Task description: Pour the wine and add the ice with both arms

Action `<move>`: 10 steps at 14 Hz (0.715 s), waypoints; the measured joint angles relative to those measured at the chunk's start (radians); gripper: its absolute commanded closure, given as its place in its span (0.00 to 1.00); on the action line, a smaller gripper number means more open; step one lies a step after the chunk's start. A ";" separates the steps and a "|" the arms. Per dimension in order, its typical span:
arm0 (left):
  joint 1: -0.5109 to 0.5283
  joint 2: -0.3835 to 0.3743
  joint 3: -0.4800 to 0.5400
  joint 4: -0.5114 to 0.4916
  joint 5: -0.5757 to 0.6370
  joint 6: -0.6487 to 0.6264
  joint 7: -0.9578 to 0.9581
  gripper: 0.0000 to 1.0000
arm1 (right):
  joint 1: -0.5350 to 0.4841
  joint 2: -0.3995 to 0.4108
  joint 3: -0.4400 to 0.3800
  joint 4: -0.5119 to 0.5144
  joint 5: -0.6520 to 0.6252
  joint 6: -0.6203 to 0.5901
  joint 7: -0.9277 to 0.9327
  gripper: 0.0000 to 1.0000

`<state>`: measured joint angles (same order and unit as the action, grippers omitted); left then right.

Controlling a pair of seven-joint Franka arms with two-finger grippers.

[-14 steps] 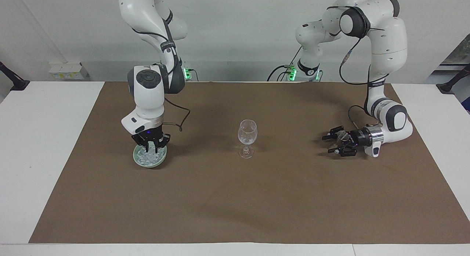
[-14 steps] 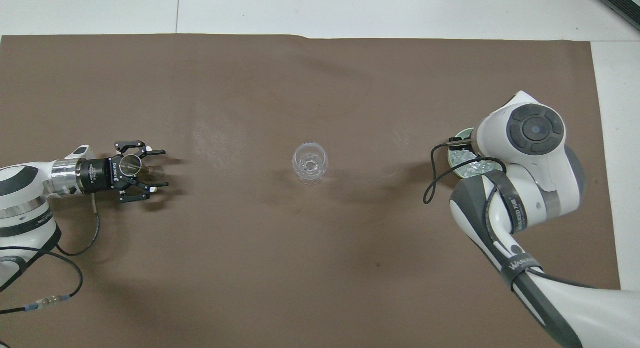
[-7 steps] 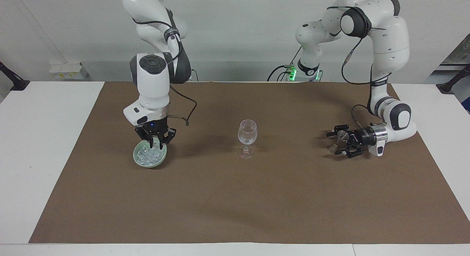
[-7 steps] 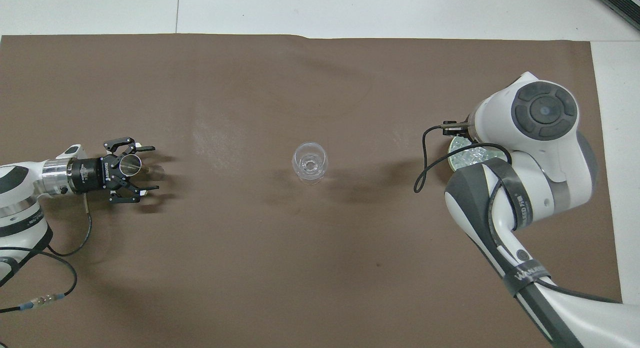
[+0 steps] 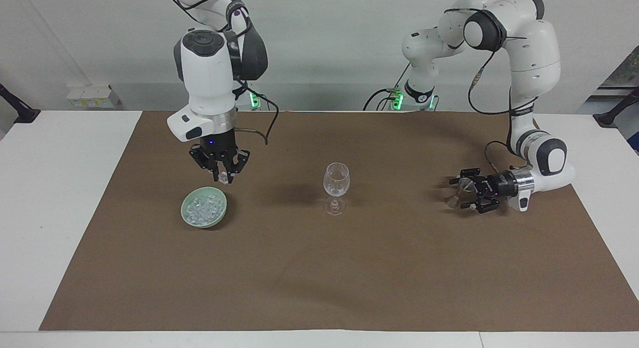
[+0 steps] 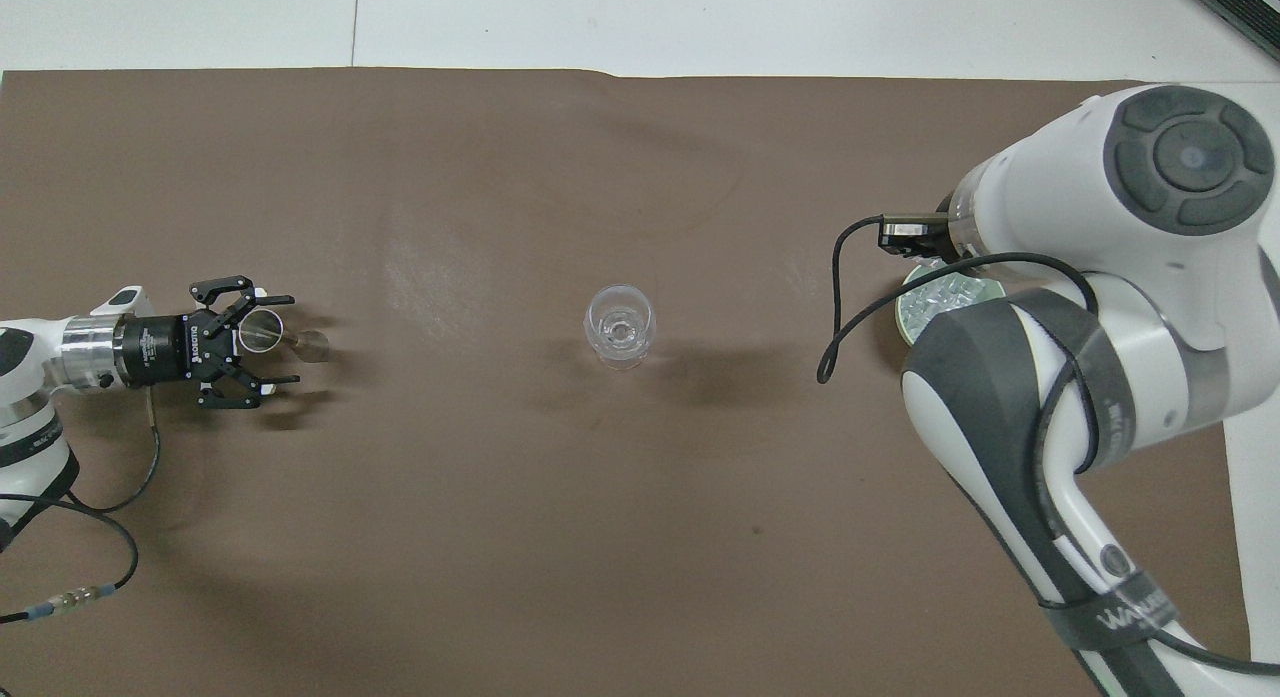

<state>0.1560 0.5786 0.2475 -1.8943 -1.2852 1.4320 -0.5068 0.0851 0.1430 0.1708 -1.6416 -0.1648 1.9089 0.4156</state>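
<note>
Currently two white jointed arms. Right gripper [image 5: 223, 177] hangs over the brown paper mat [image 5: 319, 268] above the single pale green round bowl [image 5: 187, 208] of clear ice cubes [image 5: 203, 210], pinched on one ice cube [image 5: 223, 178]. Left gripper [image 5: 457, 191], fingers spread, sits low at its arm's end around a small upright metal jigger [image 6: 262, 329]. One clear stemmed wine glass [image 5: 336, 186] stands mid-mat; wide bare mat toward the edge farthest from the robots.
</note>
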 measured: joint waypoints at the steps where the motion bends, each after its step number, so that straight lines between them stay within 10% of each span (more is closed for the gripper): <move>1: 0.004 0.000 0.005 0.008 0.010 -0.005 0.000 0.00 | 0.000 -0.001 0.010 0.032 0.022 -0.037 0.000 1.00; 10: 0.022 0.009 0.042 0.204 0.151 -0.086 -0.026 0.00 | -0.002 0.011 0.141 0.121 0.077 -0.157 0.141 1.00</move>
<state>0.1782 0.5871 0.2898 -1.6906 -1.1344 1.3462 -0.5328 0.0833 0.1542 0.3115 -1.5202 -0.0878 1.7515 0.5568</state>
